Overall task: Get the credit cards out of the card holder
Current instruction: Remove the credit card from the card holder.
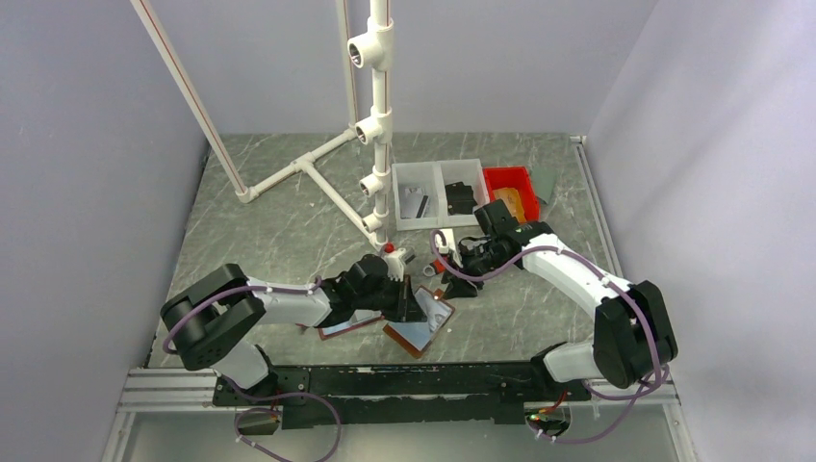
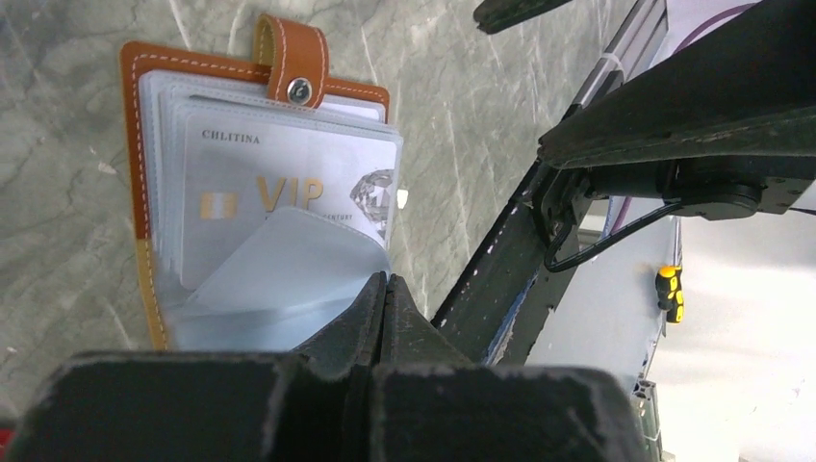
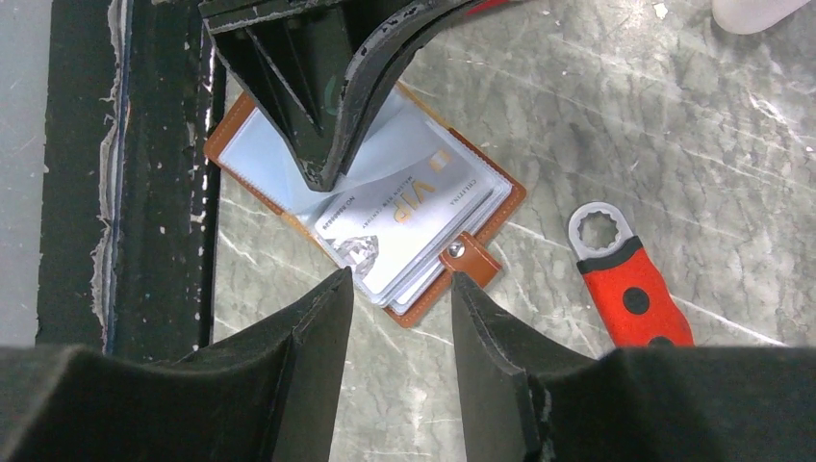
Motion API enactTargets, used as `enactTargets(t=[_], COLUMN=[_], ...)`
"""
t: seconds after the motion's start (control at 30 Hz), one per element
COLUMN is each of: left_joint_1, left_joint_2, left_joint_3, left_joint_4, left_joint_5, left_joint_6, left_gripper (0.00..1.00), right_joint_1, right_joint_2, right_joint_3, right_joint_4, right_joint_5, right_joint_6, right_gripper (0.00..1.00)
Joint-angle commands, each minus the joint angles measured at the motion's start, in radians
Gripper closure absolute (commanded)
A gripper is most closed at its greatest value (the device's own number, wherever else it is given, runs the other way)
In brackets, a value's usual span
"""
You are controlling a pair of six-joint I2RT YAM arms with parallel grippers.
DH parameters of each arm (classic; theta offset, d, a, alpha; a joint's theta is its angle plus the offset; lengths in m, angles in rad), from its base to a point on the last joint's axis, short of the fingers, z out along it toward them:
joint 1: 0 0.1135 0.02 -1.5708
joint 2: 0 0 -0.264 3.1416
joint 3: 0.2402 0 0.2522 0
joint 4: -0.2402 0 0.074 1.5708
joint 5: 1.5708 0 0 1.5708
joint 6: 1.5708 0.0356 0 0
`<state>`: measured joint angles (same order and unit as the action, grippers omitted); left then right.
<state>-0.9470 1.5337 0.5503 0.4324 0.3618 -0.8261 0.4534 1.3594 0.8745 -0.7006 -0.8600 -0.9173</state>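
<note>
Two tools work one card holder (image 2: 135, 144), lying open on the marble-look desk (image 3: 625, 125) directly beneath the right tool (image 3: 399, 289), whose fingers are partly open and empty. I read the left tool (image 2: 385, 289) as pinched flat on a curled clear sleeve (image 2: 279, 260) at its tip. My worry: the floppy, glossy sleeve slips free, or a pull drags the whole unpinned holder. VIP card (image 2: 289, 192) looks rigid, slick and silver; the holder is stitched tan leather.
</note>
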Motion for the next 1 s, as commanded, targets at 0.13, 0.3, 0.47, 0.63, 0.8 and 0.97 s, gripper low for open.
enactTargets(t=[0.13, 0.3, 0.47, 0.63, 0.8, 0.97], left_joint_1=[-0.006, -0.007, -0.006, -0.005, -0.003, 0.001], left_joint_2=[-0.081, -0.122, -0.182, -0.227, -0.271, -0.315], left_joint_3=[-0.047, -0.089, -0.123, -0.146, -0.137, -0.136], left_joint_4=[-0.053, -0.094, -0.183, -0.256, -0.364, -0.428], left_joint_5=[-0.016, -0.074, -0.154, -0.22, -0.284, -0.326], left_joint_6=[-0.005, -0.061, -0.122, -0.167, -0.192, -0.205], left_gripper=[1.0, 1.0, 1.0, 0.98, 0.88, 0.79], right_joint_1=[0.009, 0.046, 0.098, 0.138, 0.171, 0.2], right_joint_2=[-0.031, -0.027, -0.003, 0.018, 0.035, 0.05], right_joint_3=[-0.019, -0.044, -0.061, -0.069, -0.074, -0.078], right_joint_4=[0.014, 0.018, 0.049, 0.073, 0.092, 0.103], right_joint_5=[-0.031, -0.034, 0.012, 0.059, 0.1, 0.133], right_joint_6=[-0.066, -0.112, -0.109, -0.105, -0.103, -0.102], right_gripper=[0.56, 0.56, 0.56, 0.57, 0.57, 0.58])
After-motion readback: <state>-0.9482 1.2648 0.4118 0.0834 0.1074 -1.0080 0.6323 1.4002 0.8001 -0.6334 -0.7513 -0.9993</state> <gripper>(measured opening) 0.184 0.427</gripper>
